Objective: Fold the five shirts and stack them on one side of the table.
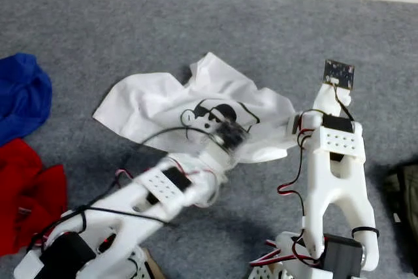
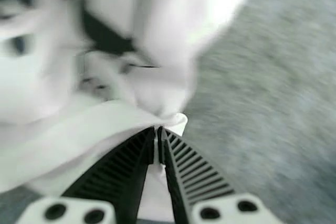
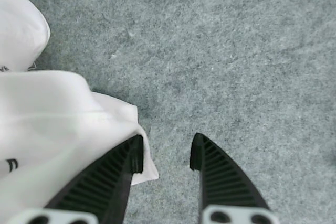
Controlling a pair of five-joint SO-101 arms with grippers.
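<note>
I see white shirt (image 1: 163,102), black print, crumpled at centre of table (image 1: 274,24). My left tool (image 2: 157,137) pinches a fold of it; right tool (image 3: 167,156) spread at its edge. Also blue shirt (image 1: 23,96), red shirt (image 1: 26,187) at left edge.

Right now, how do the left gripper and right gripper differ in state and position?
The left gripper is shut, pinching a fold of the white shirt; the right gripper is open and holds nothing. The left gripper sits by the shirt's black print; the right gripper at its edge, over bare grey table. Both have black ribbed fingers.
</note>
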